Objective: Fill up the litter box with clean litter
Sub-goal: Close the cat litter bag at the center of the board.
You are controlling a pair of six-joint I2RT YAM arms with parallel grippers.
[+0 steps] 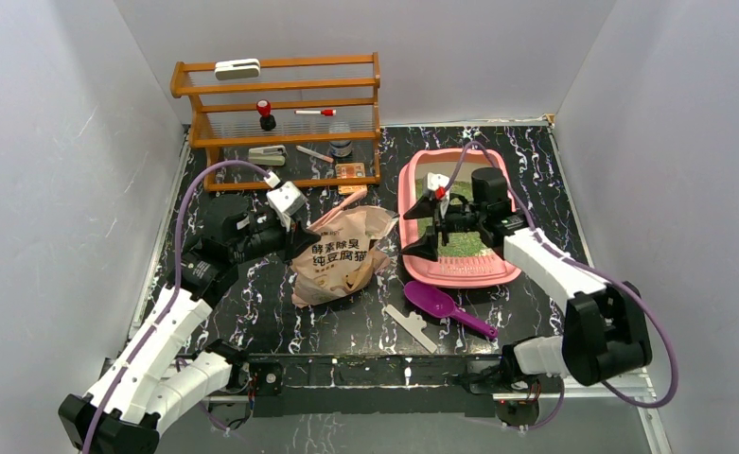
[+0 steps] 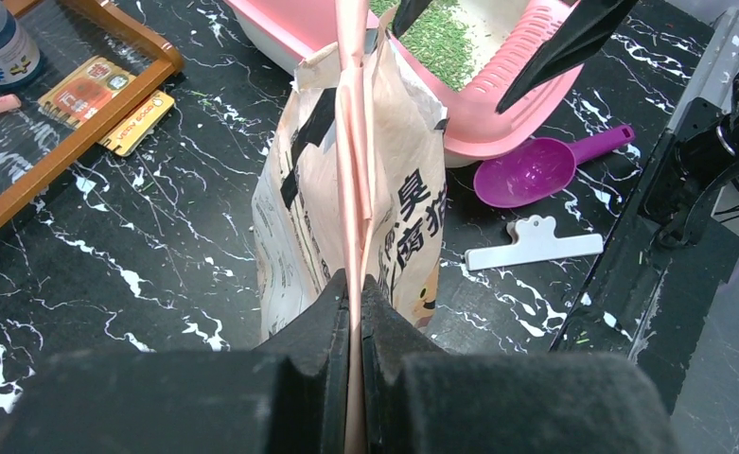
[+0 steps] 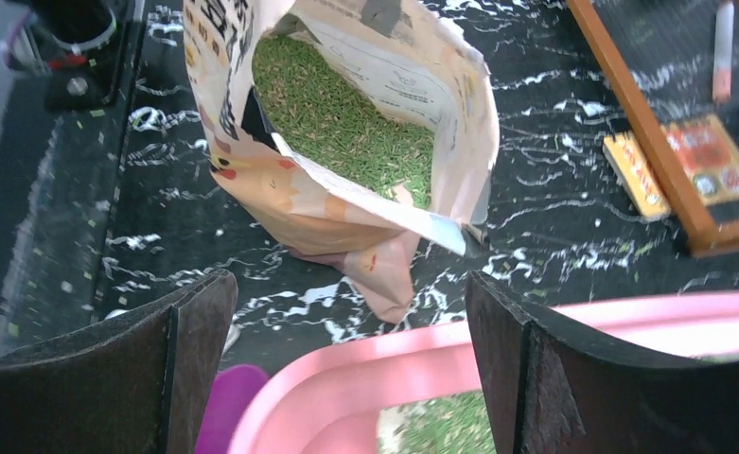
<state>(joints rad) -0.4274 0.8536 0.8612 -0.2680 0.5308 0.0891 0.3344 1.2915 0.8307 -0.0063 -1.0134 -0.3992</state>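
The litter box [image 1: 460,276] sits toward the far right of the table [image 1: 252,322]. Clean litter [image 1: 466,246] lies green on its floor, though the arm above hides part of the layer, so its spread is hard to judge. Just left of the litter box stands the beige printed bag [image 1: 342,255], mouth open toward the box and more green granules showing inside it. The left pincer [image 2: 356,284] is pressed together on the bag's pink top seam, on the side away from the litter box. The right pincer [image 1: 420,229] hangs over the litter box's left rim, fingers spread wide with nothing between them. A purple scoop [image 1: 446,307] and a white clip [image 1: 411,326] lie just in front of the litter box.
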